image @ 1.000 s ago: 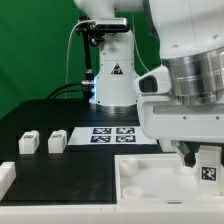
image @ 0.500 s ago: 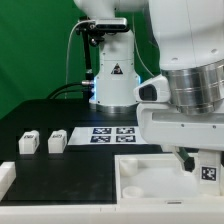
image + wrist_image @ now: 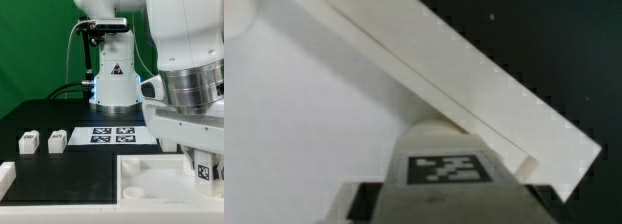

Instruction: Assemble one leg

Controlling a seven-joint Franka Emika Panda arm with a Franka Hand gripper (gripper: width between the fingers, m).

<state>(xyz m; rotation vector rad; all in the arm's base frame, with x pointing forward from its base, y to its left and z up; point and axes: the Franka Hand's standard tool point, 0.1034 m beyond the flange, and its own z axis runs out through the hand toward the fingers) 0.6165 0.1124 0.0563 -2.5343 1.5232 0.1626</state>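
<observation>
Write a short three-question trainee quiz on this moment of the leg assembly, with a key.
1. True or false: the gripper holds a tagged leg over the white tray.
2. How many loose legs stand on the black table at the exterior view's left? A) two B) five
3. Fill in: the marker board lies in front of the robot's ____.

Key: 1 true; 2 A; 3 base.
</observation>
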